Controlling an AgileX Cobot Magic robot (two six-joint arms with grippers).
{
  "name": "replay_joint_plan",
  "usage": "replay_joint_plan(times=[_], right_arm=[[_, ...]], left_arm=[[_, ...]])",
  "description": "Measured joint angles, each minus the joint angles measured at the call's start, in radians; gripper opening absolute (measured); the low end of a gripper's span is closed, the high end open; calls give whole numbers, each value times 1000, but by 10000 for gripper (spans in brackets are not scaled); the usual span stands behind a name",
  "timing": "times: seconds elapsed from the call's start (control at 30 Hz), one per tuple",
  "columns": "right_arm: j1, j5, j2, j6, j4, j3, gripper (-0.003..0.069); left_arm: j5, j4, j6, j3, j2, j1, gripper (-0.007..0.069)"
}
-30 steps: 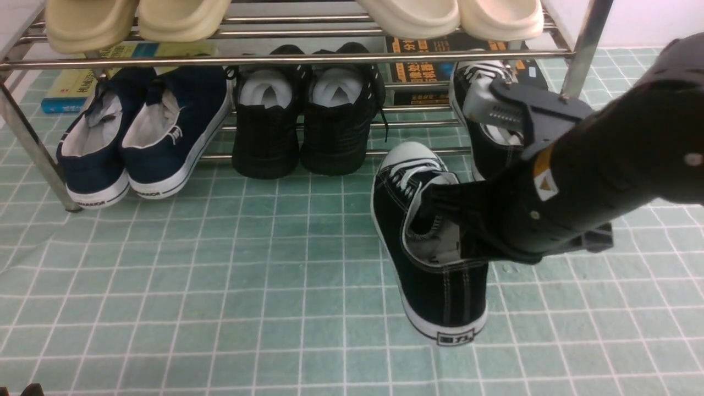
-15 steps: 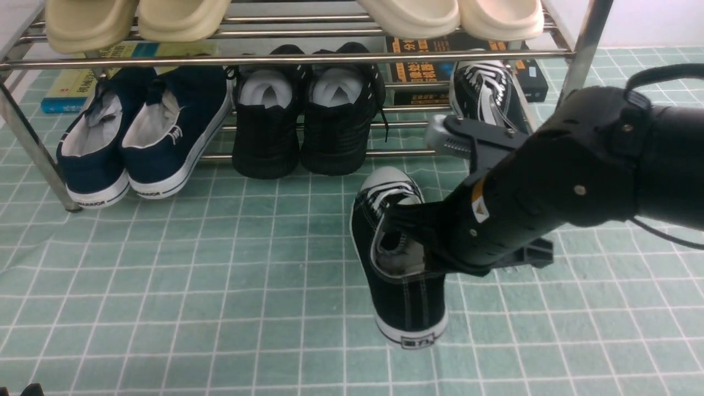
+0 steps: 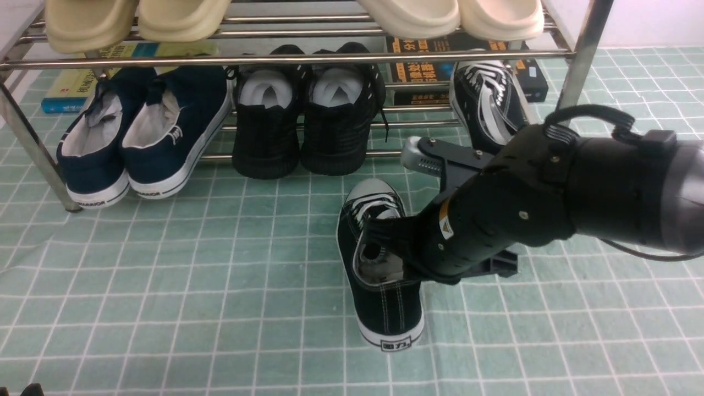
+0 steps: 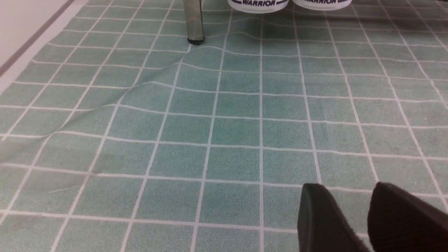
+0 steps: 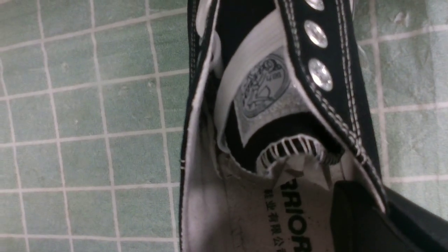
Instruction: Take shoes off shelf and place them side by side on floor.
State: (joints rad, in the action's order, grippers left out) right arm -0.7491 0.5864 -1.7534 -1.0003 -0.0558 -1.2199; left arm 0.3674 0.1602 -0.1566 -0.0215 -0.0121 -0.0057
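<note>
One black canvas shoe [image 3: 379,275] with white laces and toe cap is low over the green grid floor [image 3: 165,275], toe toward the shelf [image 3: 275,58]; whether its sole rests there I cannot tell. My right gripper [image 3: 404,250] is shut on its right side wall. In the right wrist view one finger [image 5: 350,213] is inside the shoe [image 5: 259,87] and the other is outside the wall. The second shoe [image 3: 487,102] stands on the shelf's lower tier at the right. My left gripper [image 4: 344,189] hovers partly open over bare floor [image 4: 210,122], holding nothing.
Navy slip-ons [image 3: 143,132] and all-black shoes stuffed with paper [image 3: 305,115] fill the lower tier's left and middle. Beige slippers [image 3: 137,19] sit on the top tier. Books [image 3: 440,71] lie behind. A chrome leg [image 4: 194,21] stands at the front left.
My right arm has carried the shoe leftward and down, away from the shelf toward the middle of the floor. The shoe on the shelf has not moved.
</note>
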Motion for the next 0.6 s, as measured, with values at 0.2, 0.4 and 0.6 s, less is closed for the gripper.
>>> replay_joint_plan(times=[0.2,0.4,0.6], right_arm=[[0,-13,0,0,0,0,91],[-2,-10,0,0,44,-1,239],[5,146,53,154,113,-41,364]], left_arm=[[0,0,0,0,0,0,242],[0,0,0,0,0,0,242],[0,0,0,0,0,0,242]])
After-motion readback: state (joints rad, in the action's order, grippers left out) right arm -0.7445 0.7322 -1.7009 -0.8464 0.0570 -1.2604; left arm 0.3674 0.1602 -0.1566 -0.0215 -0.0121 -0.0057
